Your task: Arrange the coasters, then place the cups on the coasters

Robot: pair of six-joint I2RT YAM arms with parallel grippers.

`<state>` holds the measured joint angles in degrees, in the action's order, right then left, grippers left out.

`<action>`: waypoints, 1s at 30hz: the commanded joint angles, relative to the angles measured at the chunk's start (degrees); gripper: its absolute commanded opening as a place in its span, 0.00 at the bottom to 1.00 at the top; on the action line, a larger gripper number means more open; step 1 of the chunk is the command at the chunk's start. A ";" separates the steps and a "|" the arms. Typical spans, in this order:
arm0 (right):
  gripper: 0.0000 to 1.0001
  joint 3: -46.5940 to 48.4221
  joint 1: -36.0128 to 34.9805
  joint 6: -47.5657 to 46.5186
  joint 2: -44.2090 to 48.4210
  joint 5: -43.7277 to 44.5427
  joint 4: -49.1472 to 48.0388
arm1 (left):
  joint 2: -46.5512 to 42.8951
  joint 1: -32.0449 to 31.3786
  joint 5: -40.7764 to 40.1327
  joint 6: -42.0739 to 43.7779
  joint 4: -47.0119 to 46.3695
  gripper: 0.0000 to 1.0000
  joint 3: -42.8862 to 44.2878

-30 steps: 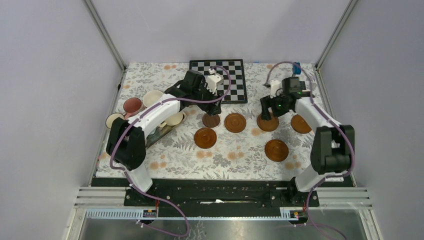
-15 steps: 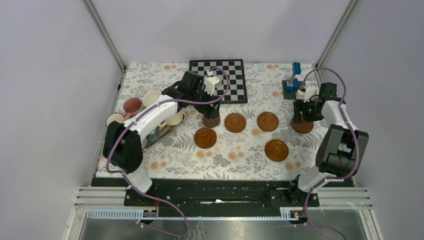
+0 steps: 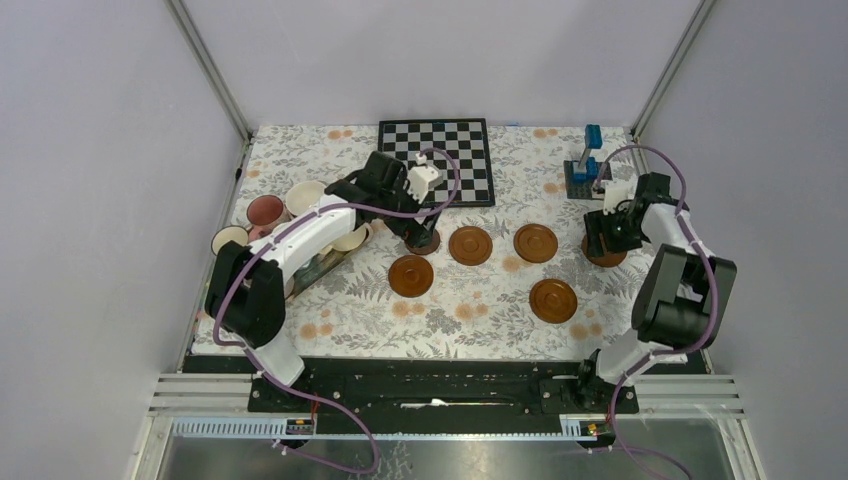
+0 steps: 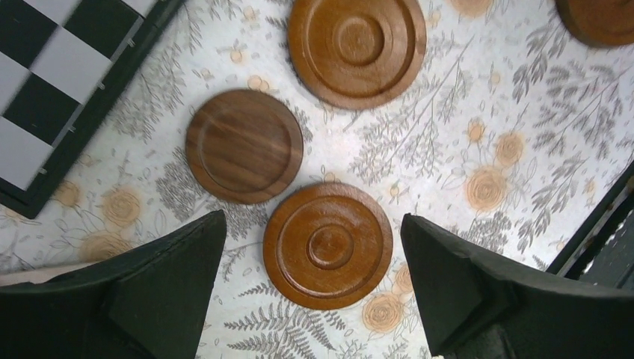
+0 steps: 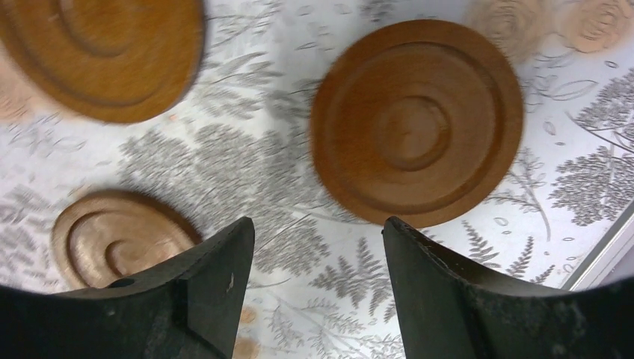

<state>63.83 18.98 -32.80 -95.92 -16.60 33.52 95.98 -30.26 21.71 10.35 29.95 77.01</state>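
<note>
Several reddish-brown coasters lie across the floral table. My left gripper (image 3: 420, 232) hovers open over the smaller dark coaster (image 4: 244, 146). In the left wrist view a ringed coaster (image 4: 327, 245) lies on the cloth below the wide gap of that gripper (image 4: 312, 219). My right gripper (image 3: 606, 235) hangs open over the far-right coaster (image 5: 416, 122), nothing between its fingers (image 5: 224, 284). The cups (image 3: 265, 210) are grouped at the left.
A chessboard (image 3: 440, 160) lies at the back centre. A blue block model (image 3: 583, 165) stands at the back right. A wooden tray (image 3: 322, 265) lies under the left arm beside the cups. The frame posts and walls close in both sides.
My right arm has swung from the middle-right coaster to the far-right one, jaws narrowing a little. My left gripper has opened wider above the small dark coaster.
</note>
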 commanded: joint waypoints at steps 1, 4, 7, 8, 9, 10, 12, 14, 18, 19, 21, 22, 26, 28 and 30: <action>0.71 -4.18 -4.20 -4.15 8.18 -3.93 4.62 | -3.78 -0.06 1.86 4.09 -0.25 0.95 -3.72; 0.70 -7.67 -8.05 -4.98 9.85 -2.59 4.42 | -4.97 -0.06 1.94 6.08 -0.17 0.95 -6.58; 0.70 -10.95 -11.90 -4.73 10.47 -0.85 2.83 | -6.09 -0.06 1.55 7.18 -0.16 0.95 -8.40; 0.70 -11.56 -12.81 -4.54 10.52 -0.73 2.69 | -6.42 -0.06 1.43 7.34 -0.16 0.95 -8.67; 0.70 -12.21 -13.66 -4.43 10.49 -0.72 2.65 | -6.66 -0.06 1.44 7.52 -0.14 0.94 -9.03; 0.69 -12.81 -14.45 -4.34 10.48 -0.60 2.49 | -6.90 -0.04 1.43 7.57 -0.16 0.94 -9.19; 0.69 -14.14 -15.85 -4.34 10.68 0.40 1.72 | -7.24 -0.13 1.31 7.75 -0.29 0.94 -9.61; 0.70 -15.33 -16.94 -4.57 10.99 1.59 1.03 | -7.53 -0.15 1.06 7.99 -0.53 0.94 -10.09; 0.73 -17.17 -17.95 -5.03 12.33 2.82 0.63 | -7.90 -0.15 0.20 8.11 -1.17 0.98 -10.89; 0.74 -18.17 -18.22 -5.22 12.66 3.45 0.16 | -7.96 -0.15 0.01 8.11 -1.40 0.99 -11.10; 0.74 -19.61 -18.69 -5.62 13.10 5.02 -0.87 | -7.86 -0.23 -0.40 7.99 -1.64 0.99 -11.26; 0.74 -20.18 -18.72 -5.78 13.30 5.56 -1.22 | -7.86 -0.21 -0.44 8.02 -1.70 0.99 -11.30; 0.70 -22.42 -20.76 -4.64 14.24 8.11 -2.58 | -7.93 -0.30 -1.17 8.10 -1.91 0.99 -11.49; 0.68 -23.28 -20.91 -4.34 15.02 10.33 -3.02 | -8.04 -0.40 -1.49 8.51 -1.91 0.98 -11.73; 0.66 -23.89 -20.92 -4.76 15.24 12.74 -3.41 | -8.15 -0.56 -1.60 9.31 -1.92 0.98 -12.14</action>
<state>41.85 -1.15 -37.21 -82.17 -9.85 31.22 90.37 -30.44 20.97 17.80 30.13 65.69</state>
